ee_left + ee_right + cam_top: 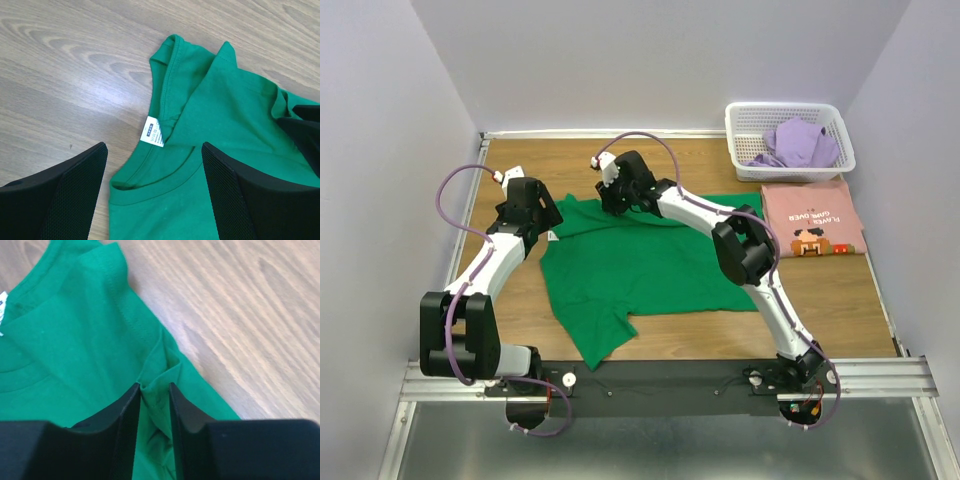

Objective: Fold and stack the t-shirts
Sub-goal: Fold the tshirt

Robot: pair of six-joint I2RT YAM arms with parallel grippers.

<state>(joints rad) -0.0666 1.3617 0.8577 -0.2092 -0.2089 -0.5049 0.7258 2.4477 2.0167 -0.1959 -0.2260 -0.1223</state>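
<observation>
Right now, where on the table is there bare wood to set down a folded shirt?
The table is bare at its near right, between the green t-shirt, the pink t-shirt and the front rail, and along the far edge left of the basket. Crowded: the green collar, where both jaws work.

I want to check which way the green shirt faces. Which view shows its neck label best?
The left wrist view: the white label sits sharp and whole at the green t-shirt's collar. The top external view shows only a white speck; the right wrist view clips it at the left edge.
</observation>
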